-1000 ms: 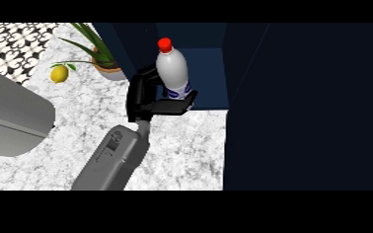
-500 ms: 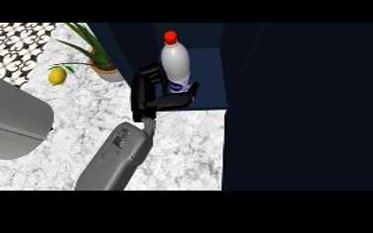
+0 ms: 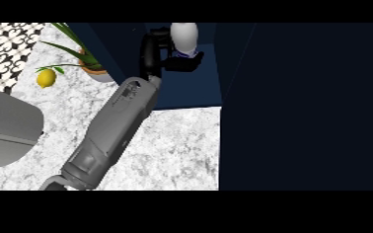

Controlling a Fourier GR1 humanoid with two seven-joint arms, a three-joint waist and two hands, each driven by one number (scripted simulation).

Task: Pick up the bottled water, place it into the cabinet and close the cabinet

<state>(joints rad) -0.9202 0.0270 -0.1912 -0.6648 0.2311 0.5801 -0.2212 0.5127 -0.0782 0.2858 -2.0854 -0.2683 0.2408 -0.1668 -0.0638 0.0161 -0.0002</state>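
The bottled water [image 3: 183, 37] is a white bottle with a blue label, held upright inside the dark blue cabinet [image 3: 197, 86]. Its cap is cut off at the top of the view. My left hand [image 3: 162, 54] is shut on the bottle, with black fingers [image 3: 186, 62] wrapped round its lower part and hiding it. The grey forearm [image 3: 116, 123] reaches up from the lower left, across the marble counter [image 3: 171, 145], into the cabinet opening. No right hand shows.
The cabinet's open door [image 3: 299, 103] fills the right side as a tall dark panel. A potted plant [image 3: 91, 68] and a lemon [image 3: 46, 78] stand to the left of the cabinet. A grey rounded shape [image 3: 18, 128] lies at the left edge.
My left arm has stretched further forward. The bottle has gone deeper into the cabinet and higher in the view, so its red cap no longer shows.
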